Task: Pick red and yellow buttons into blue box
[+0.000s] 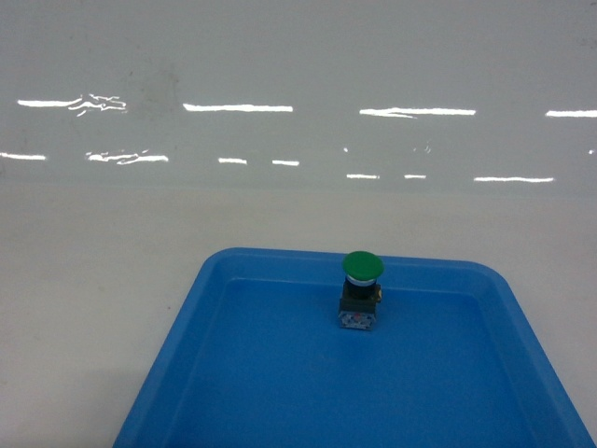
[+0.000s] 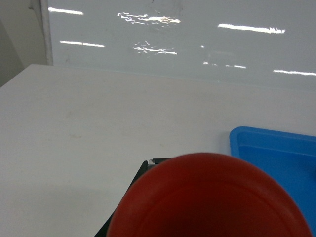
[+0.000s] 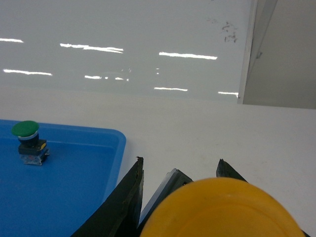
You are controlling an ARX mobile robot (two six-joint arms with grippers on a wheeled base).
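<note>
Presently, on and above the white table, the following items are showing.

Tray: shallow, blue, with rounded corners, sitting near the table's front edge. Its corner is also appearing at the right of the left wrist view and at the left of the right wrist view.

Green button: standing upright inside the tray, close to the far rim, on a small black body with a pale base. The right wrist view is showing it in the tray's far part as well.

Red button: its round cap is filling the lower middle of the left wrist view, very close to the lens, with a dark edge showing beside it at lower left. It is held by the left gripper, well above the table, just left of the tray's corner.

Yellow button: its cap is filling the bottom of the right wrist view, with the dark fingers of the right gripper standing on either side of it. It is held well above the table, just right of the tray.

Grippers: neither is appearing in the head view. The left one is holding the red button. The right one is closing around the yellow button's body.

Wall: glossy, pale, reflecting strips of light, rising behind the table.
</note>
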